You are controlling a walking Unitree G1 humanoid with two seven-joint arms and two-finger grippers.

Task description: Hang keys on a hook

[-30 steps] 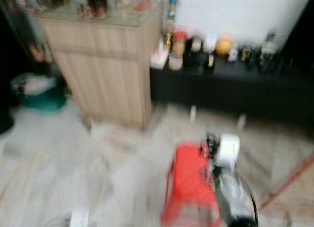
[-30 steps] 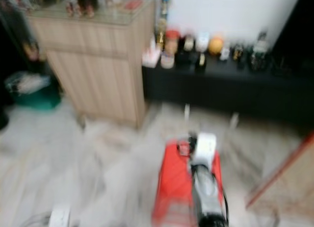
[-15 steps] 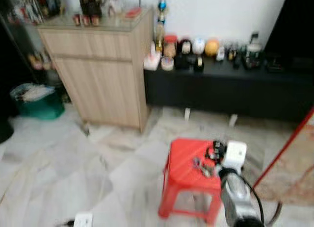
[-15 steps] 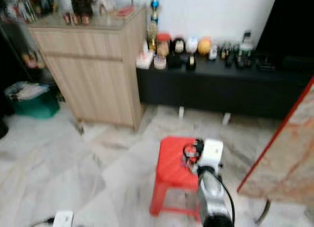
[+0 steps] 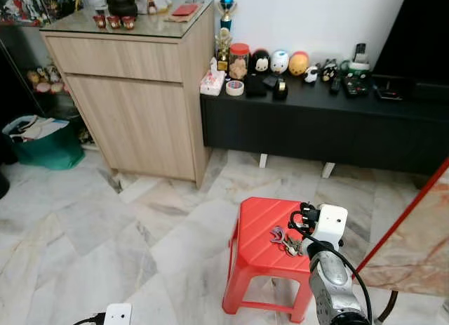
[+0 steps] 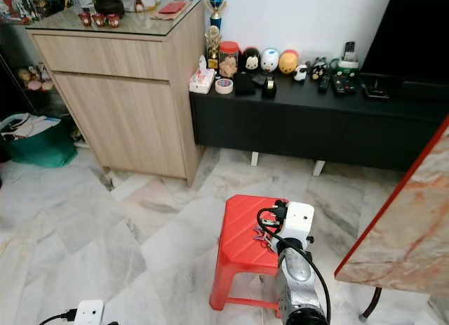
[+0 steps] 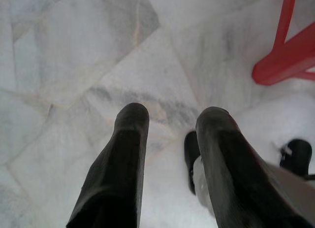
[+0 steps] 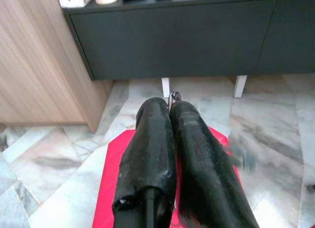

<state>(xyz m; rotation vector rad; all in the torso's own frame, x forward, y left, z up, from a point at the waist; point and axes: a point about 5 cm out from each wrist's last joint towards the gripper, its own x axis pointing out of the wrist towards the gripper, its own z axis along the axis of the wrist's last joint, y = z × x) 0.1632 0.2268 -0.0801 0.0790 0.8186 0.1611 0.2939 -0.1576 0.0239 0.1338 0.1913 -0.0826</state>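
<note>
**Pinched keys over the stool: a thin hold, and no hook in sight**

Main hazard, as judged: loss of the bunch of silver metal keys (image 5: 284, 239) from a grip taken only at the fingertips. Likely causes: swing of the hanging bunch while walking or turning, a knock against the red plastic stool (image 5: 259, 230) on lifting away, or a slight slackening of the squeeze. Consequence: a drop onto the stool top or onto the pale marble floor (image 7: 74, 65), then a fresh pick-up from a hard, flat surface.

Second hazard: no hook to be made out anywhere among the light wooden cabinet (image 5: 133, 107) at far left, the low black sideboard (image 5: 316, 135) at far right, or the white wall behind; hence a search on the move, with more chance of sway and of a ring badly presented to the hook.

Right gripper (image 8: 170, 106): clenched, black fingers pressed flat together above the stool's near right part. Keys relative to the jaws: only a sliver of metal peeping out at the very tips in the right wrist view; remainder of the bunch seen from the head camera just left of and below the fingers, low over the red seat, contact with the seat not discernible.

Left gripper (image 7: 170, 119): released, fingers parted, idle over bare floor near a stool leg.
</note>
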